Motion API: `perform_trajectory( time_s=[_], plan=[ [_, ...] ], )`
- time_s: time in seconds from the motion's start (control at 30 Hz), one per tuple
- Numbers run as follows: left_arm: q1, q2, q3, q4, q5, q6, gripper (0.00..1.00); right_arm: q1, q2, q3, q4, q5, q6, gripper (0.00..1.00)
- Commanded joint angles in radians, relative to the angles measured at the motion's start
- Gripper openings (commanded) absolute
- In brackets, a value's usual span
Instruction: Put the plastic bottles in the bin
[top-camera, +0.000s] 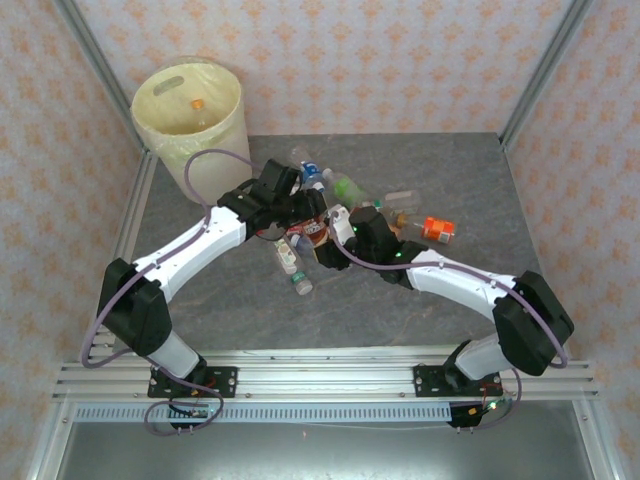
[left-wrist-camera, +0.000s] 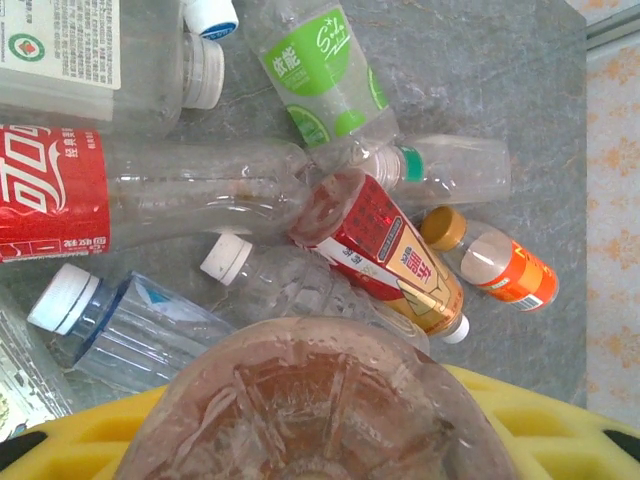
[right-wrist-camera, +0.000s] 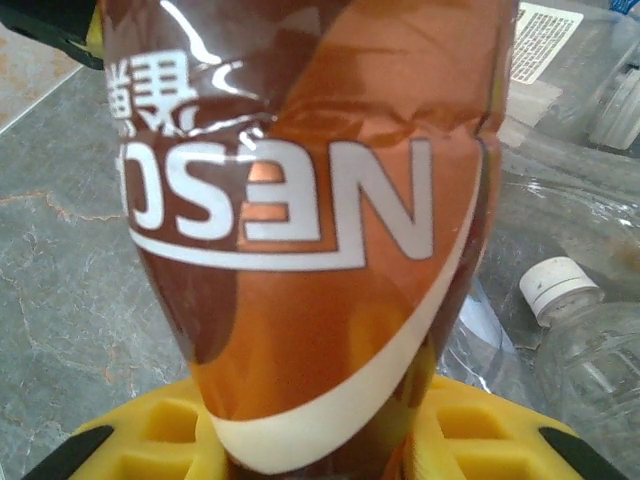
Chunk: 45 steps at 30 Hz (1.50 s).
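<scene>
Bin (top-camera: 228, 125) stands far-left overhead; wrist cameras face bottles (left-wrist-camera: 330, 60).

The grey worktop (top-camera: 230, 310) bore a heap of plastic bottles (top-camera: 345, 187) at its middle, an orange-labelled bottle (top-camera: 436, 229) to the right, and the bin (top-camera: 225, 135) far left.

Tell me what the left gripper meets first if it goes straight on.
The brown bottle sits in the left gripper, right in its way. Beyond that, probably the red-and-gold bottle lying below, though depth is unclear.
</scene>
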Motion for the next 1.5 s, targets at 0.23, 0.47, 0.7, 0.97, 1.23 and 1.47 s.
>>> perform_trajectory(
  time_s=[0.23,0.47,0.7,0.97,1.23,1.47],
  plan=[
    [0.028,-0.097,-0.014,-0.037,-0.129,-0.008,0.4,0.003,-0.12,-0.013,0.04,0.055,0.004,0.93],
    [0.072,-0.111,-0.024,-0.041,-0.137,-0.026,0.4,0.003,-0.216,-0.065,0.048,0.139,0.048,0.99],
    [0.095,-0.135,0.021,-0.077,-0.208,0.042,0.39,0.003,-0.37,-0.131,0.043,0.472,0.217,0.99],
    [0.167,-0.154,0.079,-0.021,-0.23,0.089,0.39,0.003,-0.496,-0.186,0.042,0.674,0.272,0.99],
    [0.21,-0.154,0.23,-0.022,-0.324,0.19,0.38,0.003,-0.541,-0.132,-0.021,0.734,0.258,0.99],
    [0.243,-0.155,0.353,0.071,-0.403,0.269,0.38,0.003,-0.539,-0.064,-0.098,0.762,0.248,0.99]
  ],
)
